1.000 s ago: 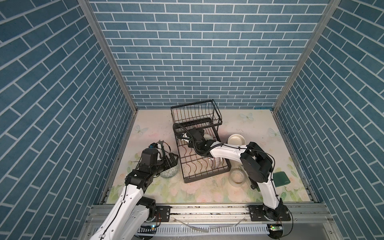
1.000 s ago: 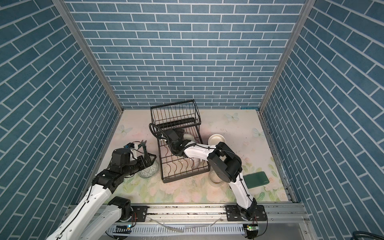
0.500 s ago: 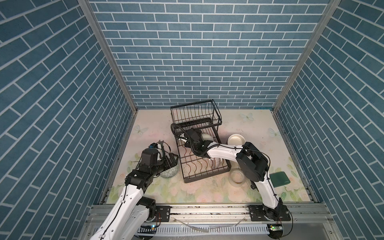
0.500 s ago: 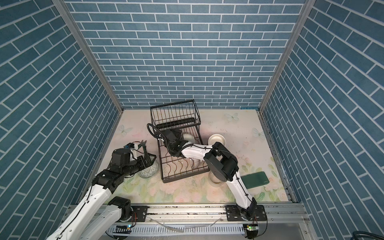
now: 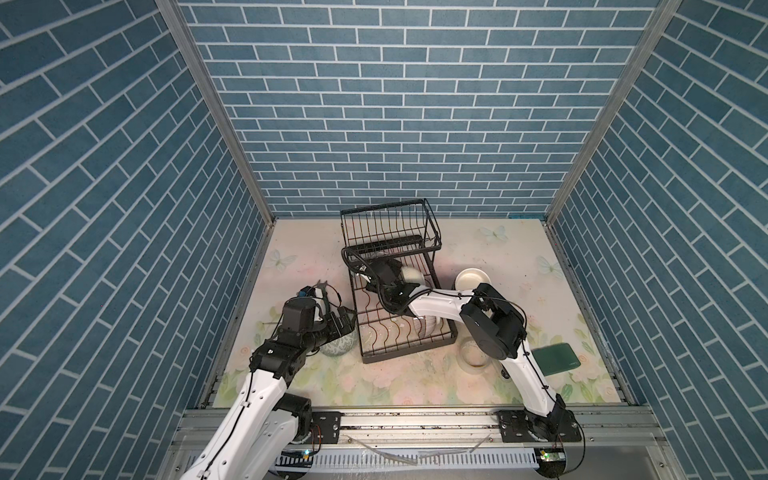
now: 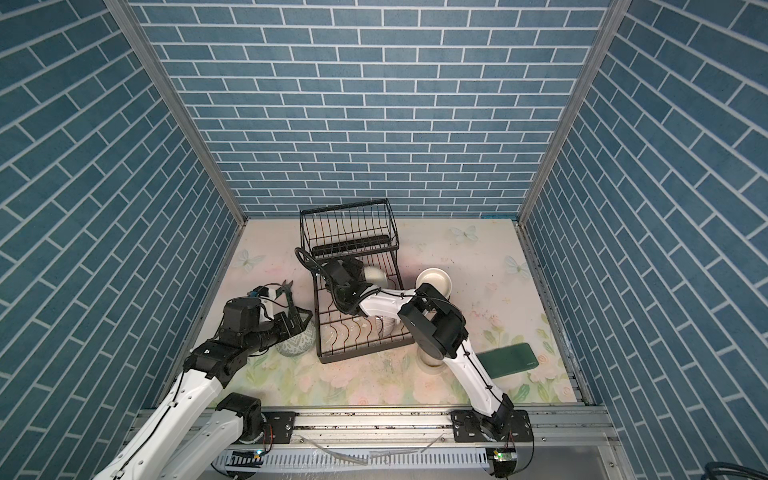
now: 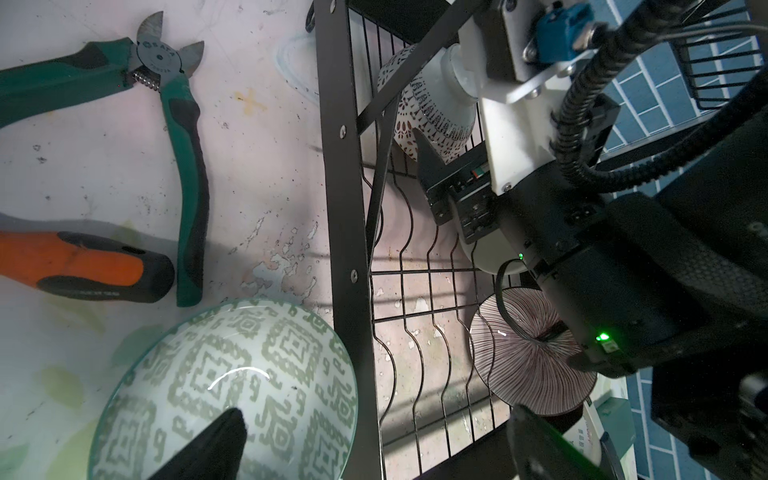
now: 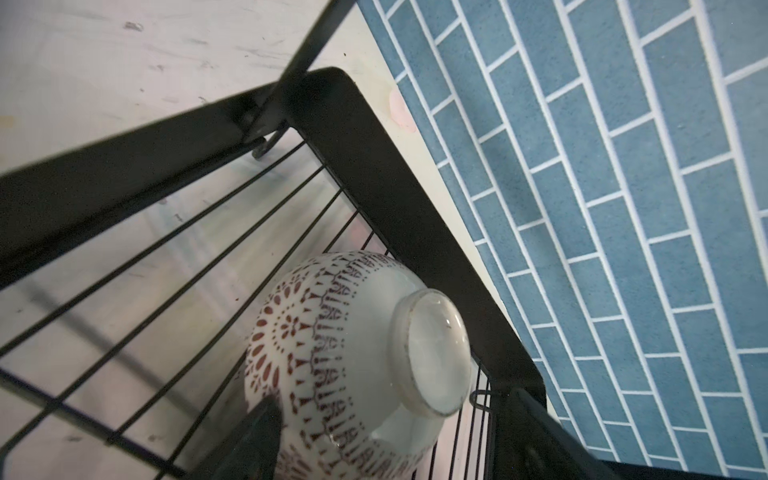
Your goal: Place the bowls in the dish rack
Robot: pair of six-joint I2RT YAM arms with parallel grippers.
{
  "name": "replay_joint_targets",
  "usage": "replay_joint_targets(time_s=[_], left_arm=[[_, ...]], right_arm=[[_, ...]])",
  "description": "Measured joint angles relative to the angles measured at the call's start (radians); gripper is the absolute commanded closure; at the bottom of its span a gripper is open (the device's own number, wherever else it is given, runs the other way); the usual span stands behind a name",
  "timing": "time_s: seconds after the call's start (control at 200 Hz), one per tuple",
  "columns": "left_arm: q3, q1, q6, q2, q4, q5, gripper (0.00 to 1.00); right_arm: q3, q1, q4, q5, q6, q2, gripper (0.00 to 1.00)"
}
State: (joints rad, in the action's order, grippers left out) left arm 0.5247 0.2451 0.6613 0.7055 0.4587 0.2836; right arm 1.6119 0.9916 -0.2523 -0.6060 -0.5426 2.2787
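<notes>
Right wrist view: right claw (image 8: 390,415) clamps the patterned bowl (image 8: 332,332) tilted, seemingly to seat it in the dish rack (image 8: 395,187); left claw (image 7: 378,411) gapes.

Both top views look from high above the front rail (image 5: 415,424), steeply down and toward the back wall (image 5: 395,124). They stand far enough off to take in the whole table (image 5: 498,249), the rack (image 5: 395,241), the left arm (image 5: 257,399) and the right arm (image 5: 528,374), and they share nearly all of it. The left wrist camera looks down from close above the table beside the rack, over the green bowl (image 7: 224,386) and pliers (image 7: 189,187). The right wrist camera sits very near, facing a rack corner and the red-patterned bowl (image 8: 332,353). Both wrist views share that bowl and the rack's frame.
</notes>
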Motion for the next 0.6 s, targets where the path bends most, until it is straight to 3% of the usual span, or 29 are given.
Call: replay_joint_targets(time_s=[0.6], left_arm=[[0.000,0.000,0.000,-0.004,0.001,-0.003,0.00]], right_arm=[[-0.012,-0.035,-0.076,-0.103,0.028,0.001,0.16]])
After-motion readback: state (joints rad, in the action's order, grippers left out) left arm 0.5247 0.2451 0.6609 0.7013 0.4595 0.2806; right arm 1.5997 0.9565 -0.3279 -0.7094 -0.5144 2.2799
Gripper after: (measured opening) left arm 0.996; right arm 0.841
